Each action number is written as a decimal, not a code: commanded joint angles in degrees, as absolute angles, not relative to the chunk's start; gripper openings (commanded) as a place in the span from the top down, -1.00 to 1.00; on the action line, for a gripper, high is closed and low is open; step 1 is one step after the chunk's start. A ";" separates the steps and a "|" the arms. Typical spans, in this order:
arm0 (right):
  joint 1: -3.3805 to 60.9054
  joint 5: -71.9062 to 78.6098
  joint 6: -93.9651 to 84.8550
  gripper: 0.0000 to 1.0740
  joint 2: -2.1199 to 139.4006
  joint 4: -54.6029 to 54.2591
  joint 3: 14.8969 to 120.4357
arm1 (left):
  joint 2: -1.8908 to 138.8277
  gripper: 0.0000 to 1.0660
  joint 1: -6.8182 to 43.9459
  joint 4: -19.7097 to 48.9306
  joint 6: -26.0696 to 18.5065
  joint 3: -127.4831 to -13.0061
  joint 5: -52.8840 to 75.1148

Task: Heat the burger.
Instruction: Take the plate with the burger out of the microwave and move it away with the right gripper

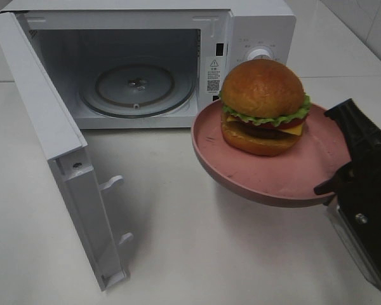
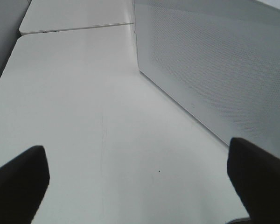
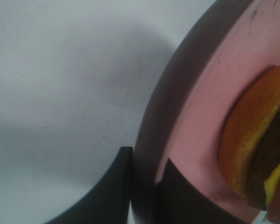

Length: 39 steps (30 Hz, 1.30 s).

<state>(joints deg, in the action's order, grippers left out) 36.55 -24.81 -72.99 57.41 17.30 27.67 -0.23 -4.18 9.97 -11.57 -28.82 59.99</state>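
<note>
**Burger on its plate held up before the open microwave**

A white desk [image 1: 178, 241] carries a white microwave [image 1: 254, 32], its door [image 1: 51, 146] swung wide and the glass turntable [image 1: 136, 86] bare. The burger [image 1: 263, 105] sits on a pink plate [image 1: 267, 175], just ahead of the right gripper [image 1: 336, 184], whose jaws are nearly closed, pinching the plate's rim and holding it clear of the desk. Carrying by the rim likely spares the bun and lets plate and burger slide in together. The left gripper [image 2: 140, 179] hangs wide open and empty beside the microwave's side wall.
</note>
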 commanded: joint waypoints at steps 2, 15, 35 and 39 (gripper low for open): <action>36.21 -24.81 -69.33 1.00 51.34 19.37 26.36 | -1.43 -0.84 -4.24 10.26 -11.52 -28.71 59.87; 36.21 -36.15 -66.12 1.00 39.59 19.42 22.12 | -1.43 -0.84 -4.24 10.26 -11.52 -28.71 59.87; 36.21 -39.65 -42.57 1.00 38.85 32.72 19.37 | -1.43 -0.84 -4.24 10.26 -11.52 -28.71 59.87; 36.21 -39.82 -37.47 1.00 38.85 34.49 19.37 | -1.43 -0.84 -4.24 10.26 -11.52 -28.71 59.87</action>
